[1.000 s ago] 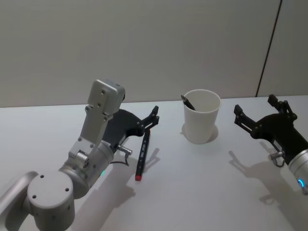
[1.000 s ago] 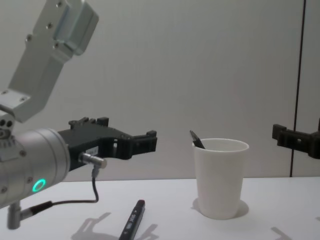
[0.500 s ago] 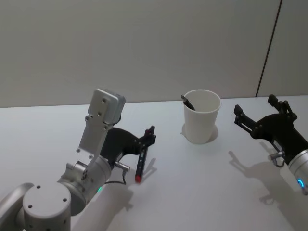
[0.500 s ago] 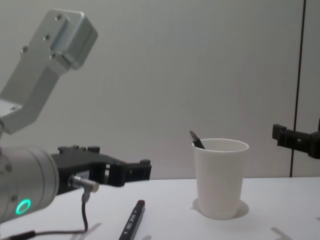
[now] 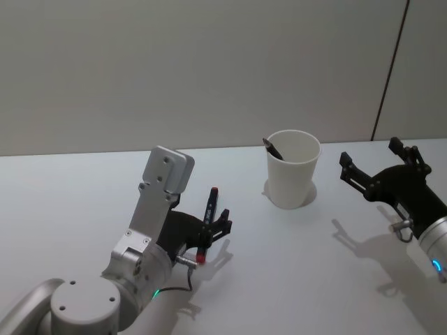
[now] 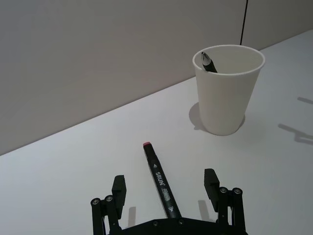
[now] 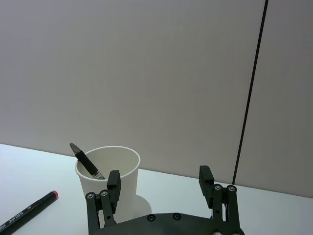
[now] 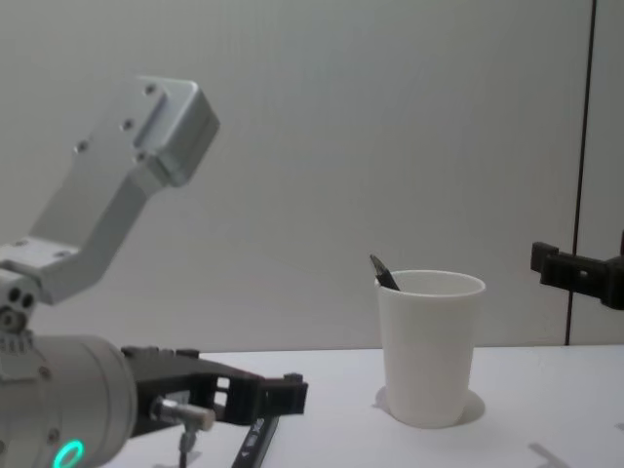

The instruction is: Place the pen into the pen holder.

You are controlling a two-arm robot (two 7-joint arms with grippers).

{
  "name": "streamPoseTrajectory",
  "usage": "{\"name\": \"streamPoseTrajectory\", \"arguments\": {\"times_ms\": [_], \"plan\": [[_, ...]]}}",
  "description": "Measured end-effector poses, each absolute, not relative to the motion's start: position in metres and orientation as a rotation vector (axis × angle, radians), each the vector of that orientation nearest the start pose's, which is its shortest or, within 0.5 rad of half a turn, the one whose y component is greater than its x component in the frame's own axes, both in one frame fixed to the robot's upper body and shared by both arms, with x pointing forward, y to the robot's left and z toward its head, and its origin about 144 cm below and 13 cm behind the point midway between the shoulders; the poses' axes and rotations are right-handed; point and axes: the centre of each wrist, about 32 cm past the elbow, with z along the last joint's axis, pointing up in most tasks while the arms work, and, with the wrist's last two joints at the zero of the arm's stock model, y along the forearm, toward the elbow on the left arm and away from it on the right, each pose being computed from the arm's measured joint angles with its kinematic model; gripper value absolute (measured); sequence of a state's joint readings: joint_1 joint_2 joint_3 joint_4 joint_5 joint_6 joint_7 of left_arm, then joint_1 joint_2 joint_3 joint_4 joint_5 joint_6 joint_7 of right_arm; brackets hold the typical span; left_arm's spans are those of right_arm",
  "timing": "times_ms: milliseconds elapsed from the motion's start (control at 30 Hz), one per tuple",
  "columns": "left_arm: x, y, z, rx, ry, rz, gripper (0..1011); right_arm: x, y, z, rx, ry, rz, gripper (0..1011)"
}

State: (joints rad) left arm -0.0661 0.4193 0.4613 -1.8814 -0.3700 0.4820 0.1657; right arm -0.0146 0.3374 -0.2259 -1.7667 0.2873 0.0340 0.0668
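A black pen (image 5: 210,206) with a red end lies flat on the white table, left of the pen holder (image 5: 293,169), a white paper cup standing upright. Another dark pen (image 5: 272,148) leans inside the cup. My left gripper (image 5: 214,227) is open and low over the table. In the left wrist view the pen (image 6: 159,176) lies between its two fingers without touching them, and the left gripper (image 6: 165,185) points toward the cup (image 6: 228,93). My right gripper (image 5: 369,155) hovers open to the right of the cup, with nothing in it.
The white table (image 5: 300,279) meets a plain grey wall behind. A dark vertical seam (image 5: 387,70) runs down the wall at the right. From the chest, the cup (image 8: 429,346) stands right of centre and the left gripper (image 8: 283,395) is low beside the pen (image 8: 255,439).
My left gripper has come down and drawn back toward me until its open fingers stand on either side of the pen. The pen, the cup and my right gripper have stayed put.
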Motion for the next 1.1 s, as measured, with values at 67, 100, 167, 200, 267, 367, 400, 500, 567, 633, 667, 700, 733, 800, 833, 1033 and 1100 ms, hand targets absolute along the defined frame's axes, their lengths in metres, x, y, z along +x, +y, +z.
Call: {"name": "streamPoseTrajectory", "arguments": {"times_ms": [67, 100, 167, 200, 267, 367, 400, 500, 567, 633, 667, 700, 733, 800, 833, 1033, 1100], "plan": [[0.429, 0.178, 1.213, 0.334, 0.118, 1.195, 998, 0.443, -0.237, 1.189, 0.026, -0.075, -1.229, 1001], [0.429, 0.177, 1.213, 0.339, 0.127, 1.195, 998, 0.443, -0.237, 1.189, 0.026, -0.075, -1.229, 1001], [0.429, 0.175, 1.212, 0.343, 0.135, 1.195, 998, 0.443, -0.237, 1.189, 0.026, -0.075, -1.229, 1001], [0.429, 0.174, 1.211, 0.345, 0.139, 1.194, 998, 0.443, -0.237, 1.189, 0.026, -0.075, -1.229, 1001], [0.43, 0.172, 1.21, 0.35, 0.148, 1.195, 998, 0.443, -0.237, 1.189, 0.026, -0.075, -1.229, 1001], [0.431, 0.17, 1.209, 0.356, 0.161, 1.196, 998, 0.443, -0.237, 1.189, 0.026, -0.075, -1.229, 1001], [0.431, 0.169, 1.209, 0.358, 0.164, 1.197, 998, 0.443, -0.237, 1.189, 0.026, -0.075, -1.229, 1001], [0.432, 0.168, 1.207, 0.365, 0.174, 1.2, 998, 0.443, -0.237, 1.189, 0.026, -0.075, -1.23, 1001], [0.433, 0.167, 1.207, 0.368, 0.178, 1.202, 998, 0.443, -0.237, 1.189, 0.026, -0.075, -1.229, 1001], [0.434, 0.166, 1.206, 0.374, 0.185, 1.205, 999, 0.443, -0.237, 1.189, 0.026, -0.075, -1.23, 1001], [0.434, 0.166, 1.206, 0.379, 0.189, 1.207, 999, 0.443, -0.237, 1.189, 0.026, -0.075, -1.229, 1001], [0.434, 0.165, 1.206, 0.381, 0.191, 1.208, 998, 0.443, -0.237, 1.189, 0.026, -0.075, -1.23, 1001], [0.435, 0.165, 1.205, 0.383, 0.193, 1.209, 998, 0.443, -0.237, 1.189, 0.026, -0.075, -1.229, 1001], [0.435, 0.165, 1.205, 0.389, 0.199, 1.213, 998, 0.443, -0.237, 1.189, 0.026, -0.075, -1.23, 1001], [0.436, 0.165, 1.205, 0.394, 0.205, 1.216, 998, 0.443, -0.237, 1.189, 0.026, -0.075, -1.23, 1001], [0.438, 0.165, 1.204, 0.405, 0.228, 1.224, 999, 0.443, -0.237, 1.189, 0.026, -0.075, -1.229, 1001], [0.439, 0.165, 1.204, 0.41, 0.239, 1.226, 999, 0.443, -0.237, 1.189, 0.026, -0.075, -1.23, 1001]]}}
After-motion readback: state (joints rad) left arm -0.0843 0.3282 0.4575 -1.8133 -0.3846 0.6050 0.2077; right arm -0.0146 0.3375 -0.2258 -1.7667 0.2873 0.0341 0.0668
